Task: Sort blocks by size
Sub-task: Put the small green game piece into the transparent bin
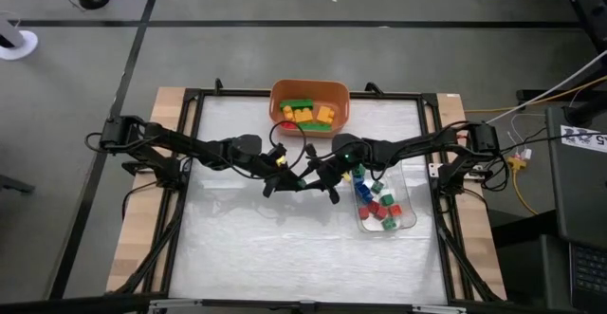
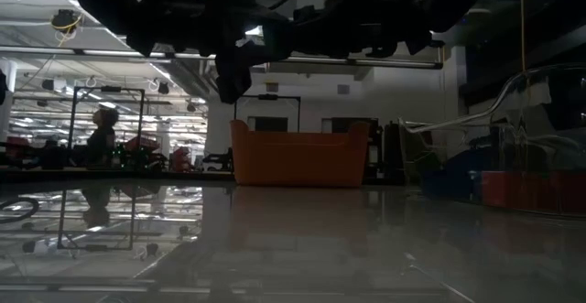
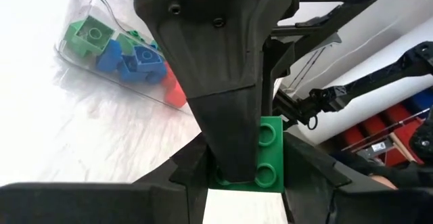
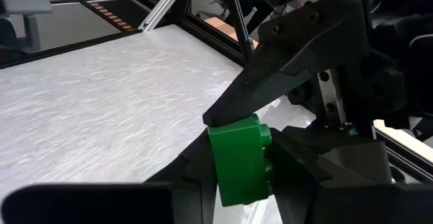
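A green studded brick point(image 3: 269, 153) is held above the table's middle, between both grippers; it also shows in the right wrist view point(image 4: 238, 158). My left gripper point(image 1: 285, 174) comes from the left and my right gripper point(image 1: 315, 177) from the right, and they meet tip to tip, both shut on the brick. Small red, blue and green cubes lie in the clear tray point(image 1: 406, 221). Longer yellow-orange and green bricks lie in the orange bin point(image 1: 282, 94). My left gripper pinches the green brick by two opposite sides point(image 3: 279, 143) between its two fingers, coming level from the table's left. The brick is lifted clear of the table. My right gripper's finger covers part of the contact. My right gripper pinches the same brick between its two fingers, one finger point(image 3: 230, 95) lying over the studded face point(image 3: 267, 135). It comes from the table's right side. The brick stands on edge in the hold point(image 4: 233, 183), clear of the table.
The orange bin stands at the far edge, middle; in the low view point(image 2: 298, 156) it is straight ahead. The clear tray is at the right, close beside my right arm, and shows in the left wrist view point(image 3: 81, 61). A black frame point(image 1: 190, 162) rims the white table.
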You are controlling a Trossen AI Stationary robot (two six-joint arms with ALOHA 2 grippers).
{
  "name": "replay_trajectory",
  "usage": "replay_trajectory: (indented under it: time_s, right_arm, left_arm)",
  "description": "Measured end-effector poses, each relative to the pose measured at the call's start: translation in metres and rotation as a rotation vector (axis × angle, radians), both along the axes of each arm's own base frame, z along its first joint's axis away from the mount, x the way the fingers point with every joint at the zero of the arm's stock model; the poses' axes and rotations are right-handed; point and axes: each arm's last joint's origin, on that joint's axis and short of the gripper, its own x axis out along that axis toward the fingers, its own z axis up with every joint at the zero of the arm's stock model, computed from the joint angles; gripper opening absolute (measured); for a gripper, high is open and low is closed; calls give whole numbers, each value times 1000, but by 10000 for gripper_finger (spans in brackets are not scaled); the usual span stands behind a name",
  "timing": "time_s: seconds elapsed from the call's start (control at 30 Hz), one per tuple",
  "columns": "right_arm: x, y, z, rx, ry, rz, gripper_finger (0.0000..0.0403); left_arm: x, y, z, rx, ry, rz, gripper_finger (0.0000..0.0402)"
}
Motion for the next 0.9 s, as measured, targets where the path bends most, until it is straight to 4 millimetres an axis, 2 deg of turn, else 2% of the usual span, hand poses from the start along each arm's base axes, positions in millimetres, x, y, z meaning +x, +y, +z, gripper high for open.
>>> replay_trajectory:
  time_s: [0.4,0.6,0.73,0.9]
  right_arm:
    - [0,0,0,3,-1,2,105]
    - [0,1,0,-3,3,-3,105]
    - [-1,0,-2,6,25,-6,105]
    - [-1,1,-4,11,39,2,105]
  left_arm:
    - [0,-1,1,-31,-1,-61,141]
    - [0,0,0,40,-14,-53,142]
    - [0,0,-1,13,13,23,165]
    - [0,0,-1,71,3,38,196]
